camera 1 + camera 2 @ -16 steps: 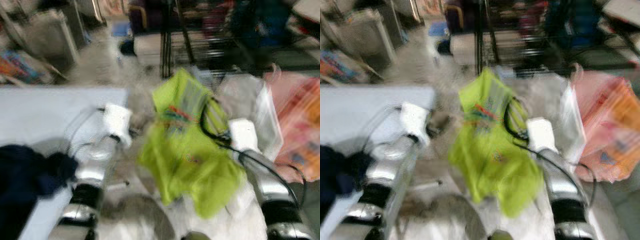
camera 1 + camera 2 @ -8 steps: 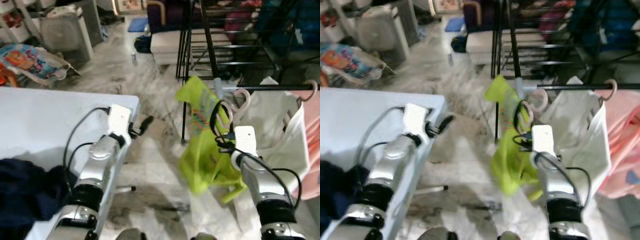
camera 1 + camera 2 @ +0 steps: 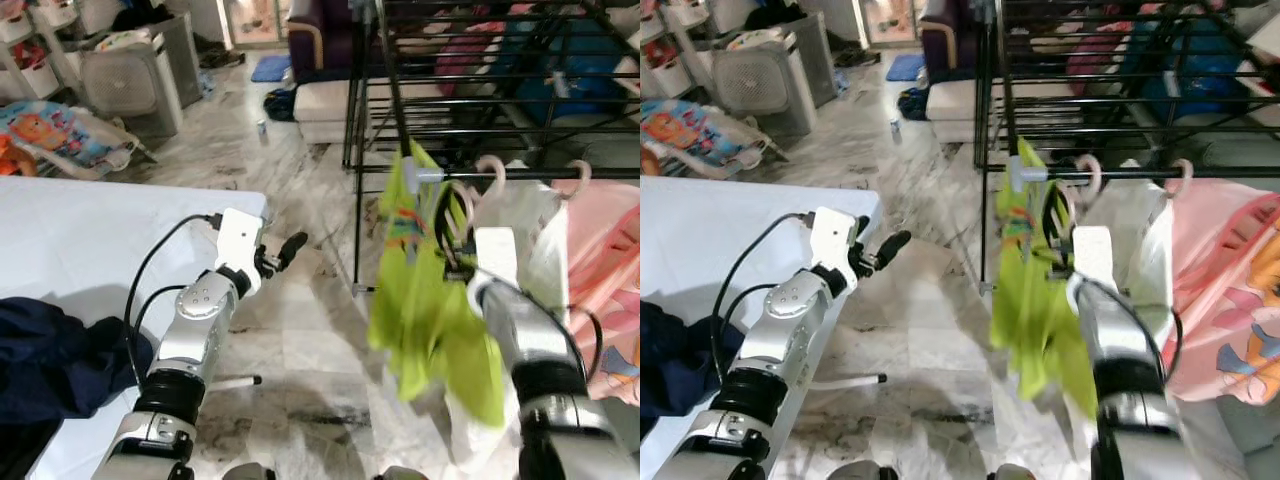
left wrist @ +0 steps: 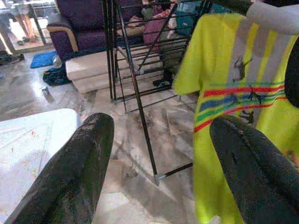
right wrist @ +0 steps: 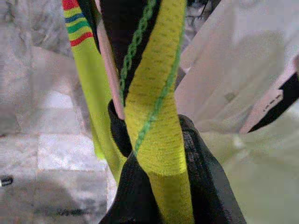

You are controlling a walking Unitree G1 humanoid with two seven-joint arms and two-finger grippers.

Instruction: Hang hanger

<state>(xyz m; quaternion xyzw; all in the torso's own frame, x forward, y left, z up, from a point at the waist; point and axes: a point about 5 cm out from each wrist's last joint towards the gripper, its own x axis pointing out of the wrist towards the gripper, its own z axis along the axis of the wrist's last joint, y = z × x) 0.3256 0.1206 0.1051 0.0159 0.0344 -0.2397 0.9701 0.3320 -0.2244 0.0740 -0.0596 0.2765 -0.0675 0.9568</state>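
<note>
On the far left, behind the left arm, a crumpled dark navy garment (image 3: 50, 365) lies on the pale blue-white table (image 3: 80, 230). The left gripper (image 3: 283, 251) hovers off the table's corner, its two black fingers (image 4: 79, 158) spread wide apart and holding nothing. Ahead of it and to its right, the right gripper (image 3: 1058, 252) is clamped on the collar of the lime-yellow striped T-shirt (image 3: 430, 320), with the pink plastic hanger (image 3: 488, 172) rising just above it, its hook at the horizontal bar of the black metal drying rack (image 3: 480, 100); whether the hook is seated over the bar cannot be told. Beyond the gripper to the right hang a white garment (image 3: 530, 220) and a pink printed garment (image 3: 1230, 290). To finish well, the right arm should probably lower gently until the bar takes the weight, then let go without dragging the shirt sideways. Compared with half a second ago, the shirt hangs lower and closer to the bar, and the head camera has come nearer the rack.
</note>
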